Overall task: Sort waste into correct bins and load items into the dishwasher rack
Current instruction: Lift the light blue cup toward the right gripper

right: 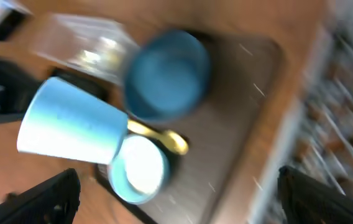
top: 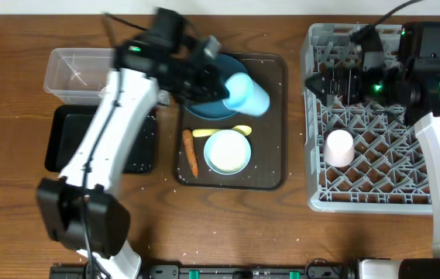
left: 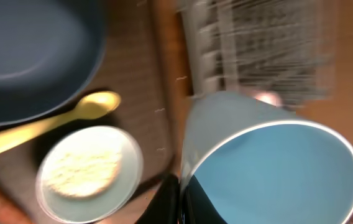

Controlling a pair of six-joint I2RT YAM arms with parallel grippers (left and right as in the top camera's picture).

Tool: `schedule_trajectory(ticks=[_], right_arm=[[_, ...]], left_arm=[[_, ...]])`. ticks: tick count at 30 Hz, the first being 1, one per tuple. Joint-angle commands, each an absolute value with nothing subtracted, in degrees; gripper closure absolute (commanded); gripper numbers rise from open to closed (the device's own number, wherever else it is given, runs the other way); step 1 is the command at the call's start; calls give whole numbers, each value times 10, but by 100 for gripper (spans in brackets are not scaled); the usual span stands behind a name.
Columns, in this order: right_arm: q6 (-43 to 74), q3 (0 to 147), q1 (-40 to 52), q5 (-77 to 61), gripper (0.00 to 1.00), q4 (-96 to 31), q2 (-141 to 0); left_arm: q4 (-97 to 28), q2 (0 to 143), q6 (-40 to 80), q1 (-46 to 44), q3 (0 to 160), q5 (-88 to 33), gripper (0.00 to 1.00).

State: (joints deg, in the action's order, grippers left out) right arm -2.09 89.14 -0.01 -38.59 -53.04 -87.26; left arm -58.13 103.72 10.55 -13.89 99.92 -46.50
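Left end effector (top: 208, 77) clenched on the rim of the light blue cup (top: 247, 93). In the left wrist view its dark fingers (left: 175, 198) pinch the cup wall at the mouth. The cup lies tipped on its side, mouth toward the end effector and base pointing away toward the rack. It sits over the right edge of the dark blue plate (top: 204, 108), which lies directly under the end effector on the brown serving tray (top: 270, 70).

Just on the robot's side of that end effector, on the same tray:
- pale yellow spoon (top: 235, 131), its bowl end beside the plate rim
- light blue bowl (top: 228, 152), white inside, with a grainy pale patch in it in the left wrist view
- thin orange carrot (top: 190, 153), lying just left of the bowl, close to the tray's edge

Left of the end effector, off the serving tray, is the clear tub (top: 77, 74). The black tray (top: 65, 143) is beside it on the robot's side, part hidden under the arm. White rice grains (top: 139, 164) are dotted along its right edge and on the desk (top: 228, 225).

Right end effector (top: 322, 82) released — fingers (right: 46, 196) spread wide at the frame corners in its own view. It hangs over the far left part of the grey rack (top: 375, 190). The pale pink cup (top: 338, 147) stands in the rack on the robot's side of it, apart from it.

Both wrist views are blurred — fine detail is unreadable.
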Motion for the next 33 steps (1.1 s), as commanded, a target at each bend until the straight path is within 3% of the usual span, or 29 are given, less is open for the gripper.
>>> schedule_trajectory(ticks=[1, 13, 20, 33], right_arm=[[-57, 888, 18, -540, 1, -491, -873], [-75, 887, 117, -585, 1, -391, -881], [-78, 887, 147, -586, 5, -373, -890], [-100, 887, 165, -590, 37, -366, -891]], left_arm=[[-584, 1041, 59, -104, 1006, -663, 94], [-575, 1041, 27, -86, 1006, -863, 94], [-575, 1041, 23, -86, 1006, -884, 94], [-574, 1041, 23, -86, 1006, -885, 94]])
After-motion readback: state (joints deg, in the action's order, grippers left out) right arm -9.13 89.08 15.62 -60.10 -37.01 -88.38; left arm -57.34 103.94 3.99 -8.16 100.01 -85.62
